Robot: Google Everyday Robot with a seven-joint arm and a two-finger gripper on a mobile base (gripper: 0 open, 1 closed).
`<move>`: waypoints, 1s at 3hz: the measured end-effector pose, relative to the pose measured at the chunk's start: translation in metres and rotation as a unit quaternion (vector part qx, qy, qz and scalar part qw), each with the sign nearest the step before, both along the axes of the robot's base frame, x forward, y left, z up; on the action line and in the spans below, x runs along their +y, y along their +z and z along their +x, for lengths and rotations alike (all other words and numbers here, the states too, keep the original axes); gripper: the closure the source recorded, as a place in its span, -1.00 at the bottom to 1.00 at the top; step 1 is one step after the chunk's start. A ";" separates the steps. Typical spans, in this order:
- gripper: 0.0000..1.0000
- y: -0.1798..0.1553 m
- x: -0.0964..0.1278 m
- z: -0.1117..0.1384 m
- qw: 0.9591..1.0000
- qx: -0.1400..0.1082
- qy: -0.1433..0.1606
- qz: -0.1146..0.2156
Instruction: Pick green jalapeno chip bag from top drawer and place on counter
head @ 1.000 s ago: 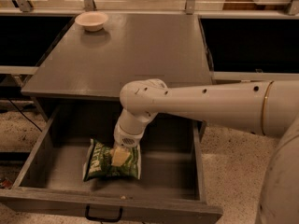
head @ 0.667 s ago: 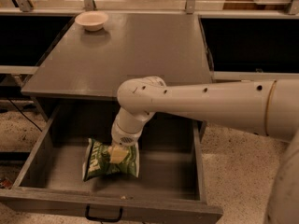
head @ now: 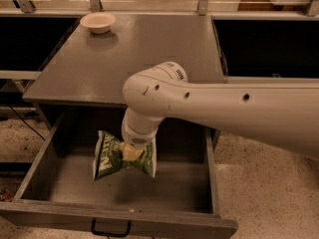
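Above the drawer floor: the green jalapeno chip bag [head: 112,162] hung clear of the grey bottom of the top drawer [head: 169,190], with a soft shadow under it.
Change: a second before, the bag lay flat on the drawer floor with the pincer pressed down on it; by this moment the wrist had risen and the bag had come up with it.
Pincer: the pincer [head: 130,153] pointed downward from the white arm [head: 209,103] and was clenched on the bag's upper middle, the foil bunched where the pale fingers bit in.
Bag against pincer: the bag sat directly below and around the fingertips, most of its body spread to the left and tilted, its right corner drooping under the wrist.
Height: the bag seemed level with the drawer walls and lower than the table [head: 149,54], though the angle made this hard to tell.
Meaning for the task: the pick looked done and the grip seemed to hold; the lift over the table edge and the placing were yet to come.
Landing spot: the table's grey top lay behind the arm, with a small pale bowl [head: 97,22] well apart at its far left corner.
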State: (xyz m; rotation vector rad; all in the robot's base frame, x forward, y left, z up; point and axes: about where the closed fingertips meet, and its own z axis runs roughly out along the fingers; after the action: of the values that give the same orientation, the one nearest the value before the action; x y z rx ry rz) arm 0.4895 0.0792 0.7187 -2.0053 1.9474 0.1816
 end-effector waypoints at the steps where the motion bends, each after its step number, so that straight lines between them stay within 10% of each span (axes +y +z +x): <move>1: 1.00 0.005 -0.002 0.001 1.000 -0.006 -0.003 -0.003; 3: 1.00 0.097 -0.042 0.002 0.990 -0.117 -0.059 -0.053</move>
State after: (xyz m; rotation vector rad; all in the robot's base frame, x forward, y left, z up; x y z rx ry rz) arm 0.4912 0.0370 0.8158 -1.8712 1.9524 -0.1811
